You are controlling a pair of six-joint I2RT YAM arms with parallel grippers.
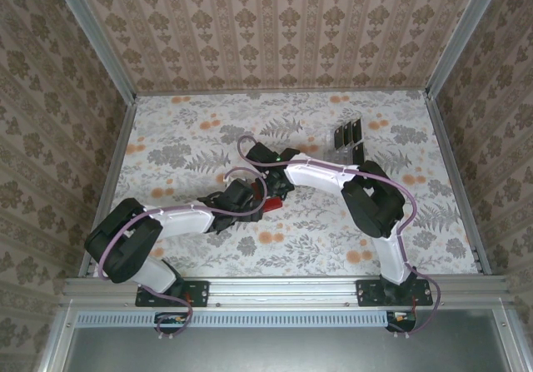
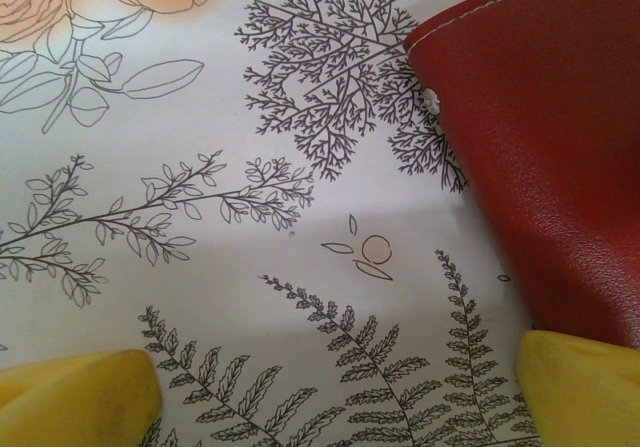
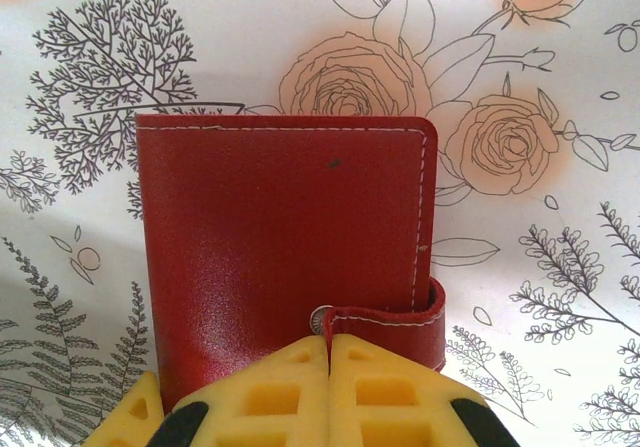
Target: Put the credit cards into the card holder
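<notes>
The card holder (image 3: 285,242), a red square wallet, lies closed on the flowered table, its tab unsnapped over the right edge. My right gripper (image 3: 329,352) is shut, and its yellow pads meet on the free end of the tab (image 3: 395,322) beside the snap. My left gripper (image 2: 336,387) is open over bare table. Its right fingertip (image 2: 585,392) sits against the card holder (image 2: 545,137), at its near edge. In the top view both grippers meet at the card holder (image 1: 271,205) mid-table. The credit cards (image 1: 346,131), dark and upright, stand in a clear rack far right.
The clear slotted rack (image 1: 354,146) stands at the back right of the table. Patterned walls (image 1: 275,31) close in the table on three sides. Both arms' cables (image 1: 250,151) loop above the middle.
</notes>
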